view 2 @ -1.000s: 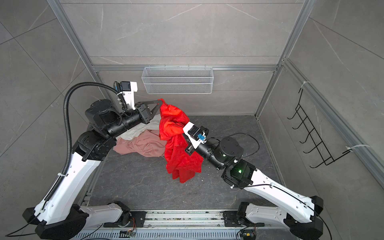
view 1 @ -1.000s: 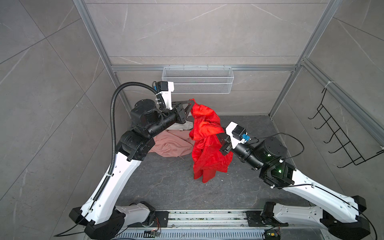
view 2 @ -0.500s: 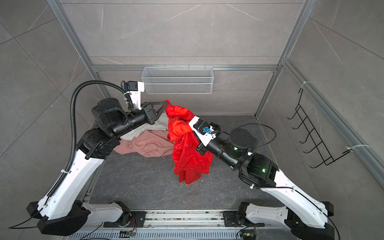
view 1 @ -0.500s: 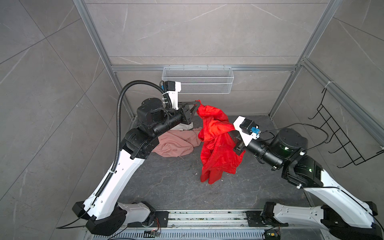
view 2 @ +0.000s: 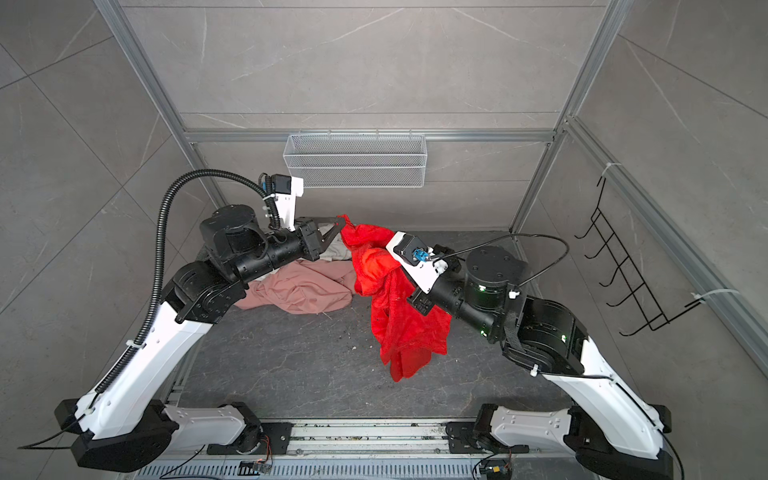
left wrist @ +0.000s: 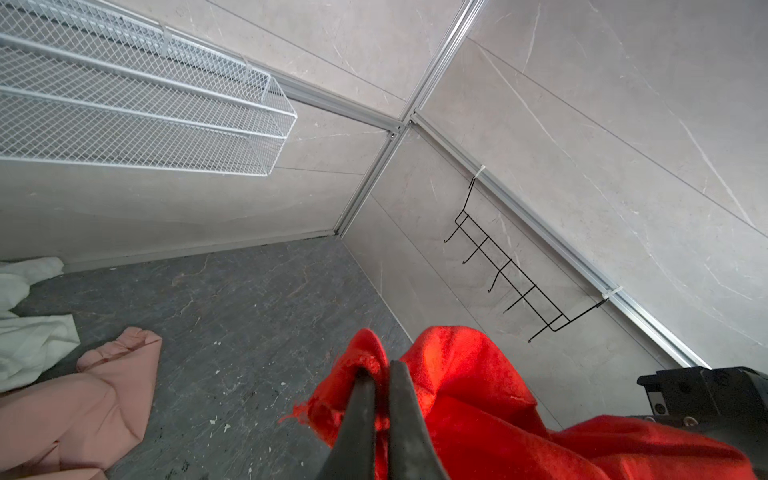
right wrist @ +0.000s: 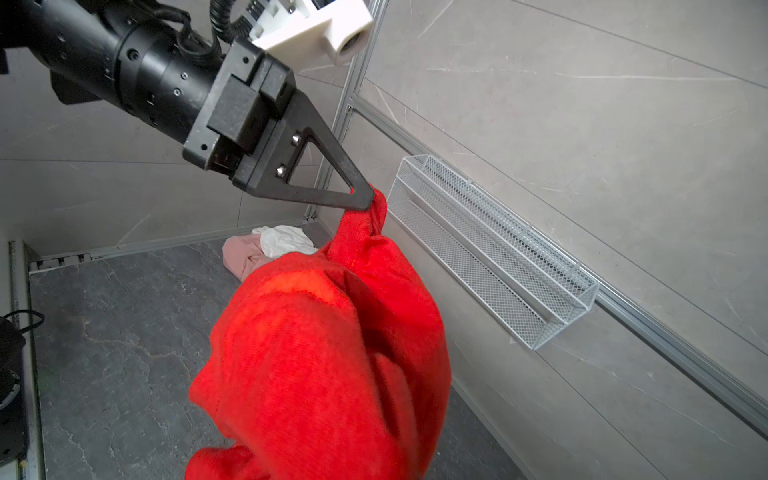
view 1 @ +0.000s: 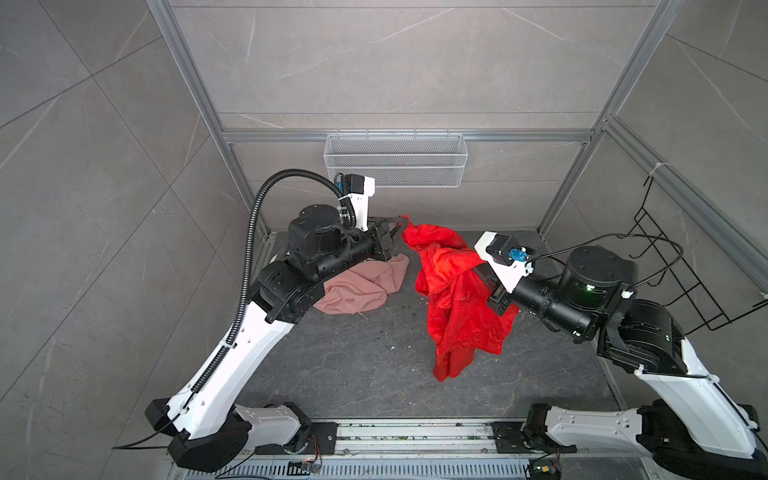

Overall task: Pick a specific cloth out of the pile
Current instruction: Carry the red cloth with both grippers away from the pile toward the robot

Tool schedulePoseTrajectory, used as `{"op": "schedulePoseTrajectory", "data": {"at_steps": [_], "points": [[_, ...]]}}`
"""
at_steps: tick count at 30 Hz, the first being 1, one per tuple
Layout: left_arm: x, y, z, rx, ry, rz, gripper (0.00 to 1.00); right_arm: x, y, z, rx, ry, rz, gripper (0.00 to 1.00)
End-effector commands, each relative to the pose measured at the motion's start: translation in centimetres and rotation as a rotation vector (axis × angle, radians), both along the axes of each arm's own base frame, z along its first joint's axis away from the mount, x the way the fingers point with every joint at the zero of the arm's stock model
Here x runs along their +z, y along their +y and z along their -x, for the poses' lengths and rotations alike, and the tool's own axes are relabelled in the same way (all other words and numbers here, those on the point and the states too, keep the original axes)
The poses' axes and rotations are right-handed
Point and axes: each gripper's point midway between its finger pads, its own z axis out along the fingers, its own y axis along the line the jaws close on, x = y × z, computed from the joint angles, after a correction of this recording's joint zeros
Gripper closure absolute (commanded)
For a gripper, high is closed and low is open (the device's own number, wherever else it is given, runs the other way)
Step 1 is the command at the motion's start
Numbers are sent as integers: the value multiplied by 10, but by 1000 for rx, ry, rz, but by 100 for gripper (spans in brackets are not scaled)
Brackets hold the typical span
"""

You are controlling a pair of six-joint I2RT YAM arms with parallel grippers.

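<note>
The red cloth [view 1: 453, 299] hangs in the air between the two arms, lifted clear of the pile [view 2: 303, 289], with bare floor [view 1: 353, 353] between them in the top left view. The left gripper [left wrist: 380, 368] is clenched on one upper corner of it. The left wrist view shows its two fingers [left wrist: 399, 399] pressed nearly together, with a fold of red fabric squeezed between the tips. The right gripper [view 1: 484, 276] is buried in the fabric. Its jaws are closed, and the cloth drapes over them and falls in a long bunch below. Whether the lowest fold touches the floor cannot be told.

The pink garment [left wrist: 83, 399] and the white garment [right wrist: 286, 241] lie together at the back, under the left arm.

A second ago the cloth hung right against the pink garment's edge. Since then both arms have carried it toward the right of the top views, the right arm moving further, and the stretch of fabric between the two grips has widened. Both grips are unchanged.
</note>
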Motion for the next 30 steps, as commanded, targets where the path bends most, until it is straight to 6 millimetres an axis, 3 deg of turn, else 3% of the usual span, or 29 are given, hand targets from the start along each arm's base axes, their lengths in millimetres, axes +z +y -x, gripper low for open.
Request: {"op": "schedulePoseTrajectory", "data": {"at_steps": [1,11,20,30], "points": [[2,4,6,5,-7,12,100,-4,-3,-3,-29,17,-3,100],[-25,11,10,29,45,-8,100,-32,12,-7,-6,78,2,100],[-47,16,9,55,84,-44,100,-65,34,-24,42,186,-12,100],[-78,14,5,68,155,-71,100,-109,29,-40,27,309,-49,100]]}}
